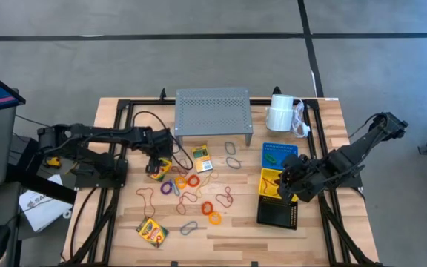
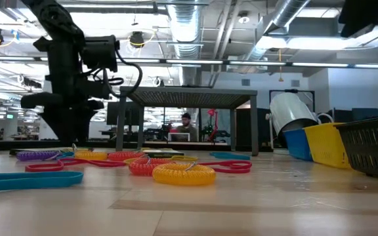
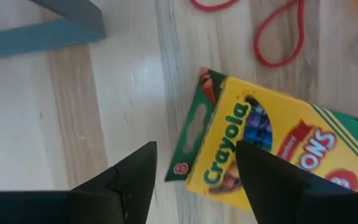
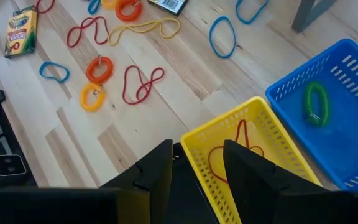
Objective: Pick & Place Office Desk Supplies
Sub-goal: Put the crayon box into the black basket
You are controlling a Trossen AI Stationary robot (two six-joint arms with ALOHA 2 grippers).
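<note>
A yellow-green crayon box (image 3: 260,149) lies flat on the wooden table, left of the scattered loops (image 1: 195,189). My left gripper (image 3: 194,180) points down over it, open, and the box's green end shows between the two fingers; I see no touch. Two more crayon boxes lie flat at centre (image 1: 203,158) and front left (image 1: 153,232). My right gripper (image 4: 197,168) hangs open above the yellow basket (image 4: 253,118), with nothing between its fingers. A red loop (image 4: 229,155) lies in that basket, and a green loop (image 4: 316,102) lies in the blue basket (image 4: 353,68).
A grey perforated shelf (image 1: 213,111) stands at the table's far middle, with a white desk lamp (image 1: 280,113) to its right. A black basket (image 1: 276,215) sits in front of the yellow one. Black frame rails and cables run along the table's left and right sides.
</note>
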